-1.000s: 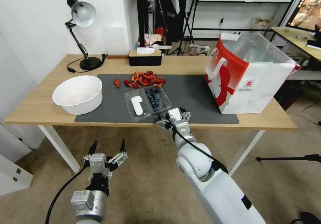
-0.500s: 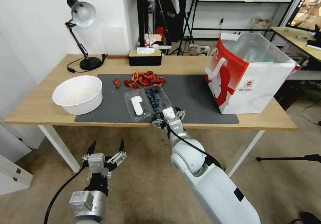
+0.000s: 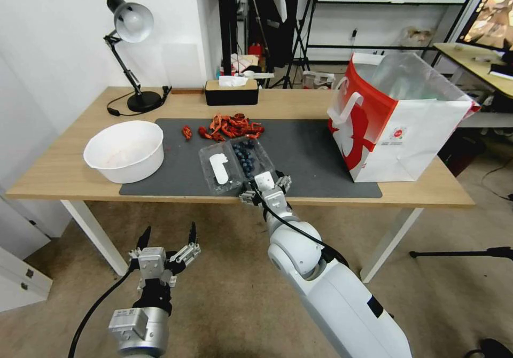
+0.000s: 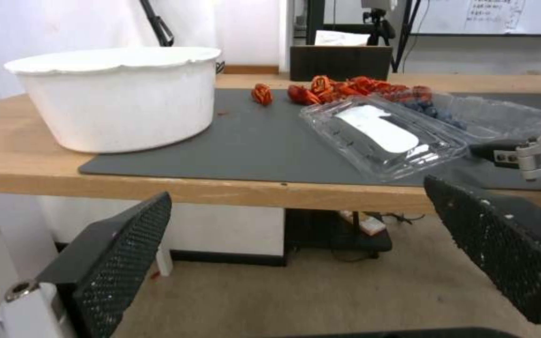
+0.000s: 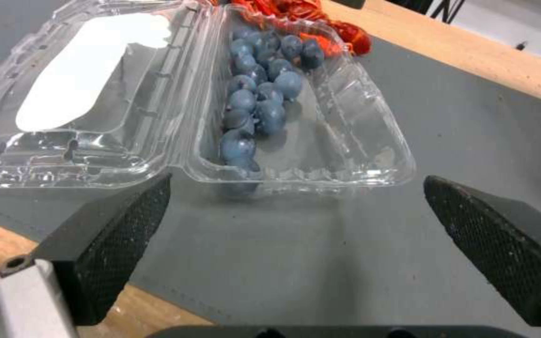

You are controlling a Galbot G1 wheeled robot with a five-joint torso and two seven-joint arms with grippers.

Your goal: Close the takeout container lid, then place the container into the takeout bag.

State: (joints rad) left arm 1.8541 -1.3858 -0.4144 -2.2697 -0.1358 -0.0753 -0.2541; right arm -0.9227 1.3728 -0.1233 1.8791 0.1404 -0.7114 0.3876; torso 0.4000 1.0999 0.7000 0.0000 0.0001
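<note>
One takeout container, just beyond right pincer, spread

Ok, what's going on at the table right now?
The right claw, fingers open, sits at the table's near edge just in front of the takeout container, which lies open on the grey mat with its lid flat beside the blueberries. The left claw hangs open just above table level. The takeout bag stands open, right of the container.
</note>
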